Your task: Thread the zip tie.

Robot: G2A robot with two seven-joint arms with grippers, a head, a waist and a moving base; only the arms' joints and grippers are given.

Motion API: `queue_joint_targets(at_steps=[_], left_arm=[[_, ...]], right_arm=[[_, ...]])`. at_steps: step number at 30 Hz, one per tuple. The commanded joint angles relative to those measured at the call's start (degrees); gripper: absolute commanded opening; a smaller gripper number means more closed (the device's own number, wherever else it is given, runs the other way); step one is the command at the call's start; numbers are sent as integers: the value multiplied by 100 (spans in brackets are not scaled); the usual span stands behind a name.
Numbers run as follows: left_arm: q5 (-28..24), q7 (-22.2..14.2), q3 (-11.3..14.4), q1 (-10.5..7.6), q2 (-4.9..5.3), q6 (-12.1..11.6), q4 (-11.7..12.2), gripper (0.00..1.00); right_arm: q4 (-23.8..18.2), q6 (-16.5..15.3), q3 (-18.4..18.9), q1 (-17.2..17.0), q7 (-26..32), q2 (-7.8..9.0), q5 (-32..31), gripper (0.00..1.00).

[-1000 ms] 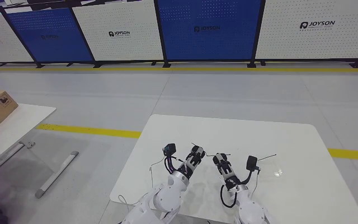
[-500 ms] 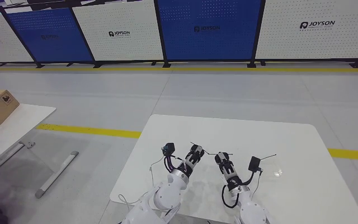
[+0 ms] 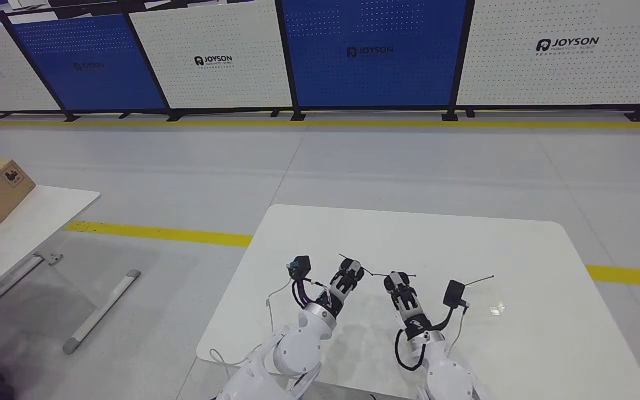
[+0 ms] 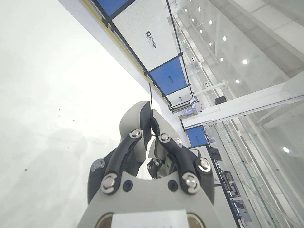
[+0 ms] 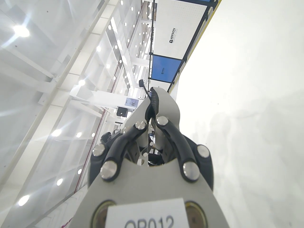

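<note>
Both arms hover over the front part of the white table (image 3: pixel 420 235). My left gripper (image 3: pixel 352 266) (image 4: pixel 150 110) is shut on the thin black strap of a zip tie (image 4: pixel 150 92), whose tail sticks out past the fingertips. My right gripper (image 3: pixel 396 279) (image 5: pixel 152 93) is shut on the other end of the zip tie, with its small square head (image 5: pixel 141 82) poking out beyond the pads. The two grippers sit close together, side by side, a short gap apart. The strap between them shows as a thin dark line in the top view.
A spare black zip tie (image 3: pixel 478 281) lies on the table to the right of the right arm, with a small clear item (image 3: pixel 497 308) beside it. Blue and white partition panels (image 3: pixel 370 50) stand far behind. A second table (image 3: pixel 40 215) sits at left.
Both arms have shifted only slightly. The grippers stay shut on the zip tie and remain close together.
</note>
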Motion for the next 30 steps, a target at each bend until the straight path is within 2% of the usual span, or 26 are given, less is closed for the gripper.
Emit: queue_joint_targets(at_steps=[1,30], left_arm=[[11,-3,-3,0,-1,-15,1,0],[11,-3,-3,0,-1,-15,1,0]], right_arm=[[-8,-5,32,-18,19,3,37,0],[-127,366,-60,-16,-100,-41,-147,0]])
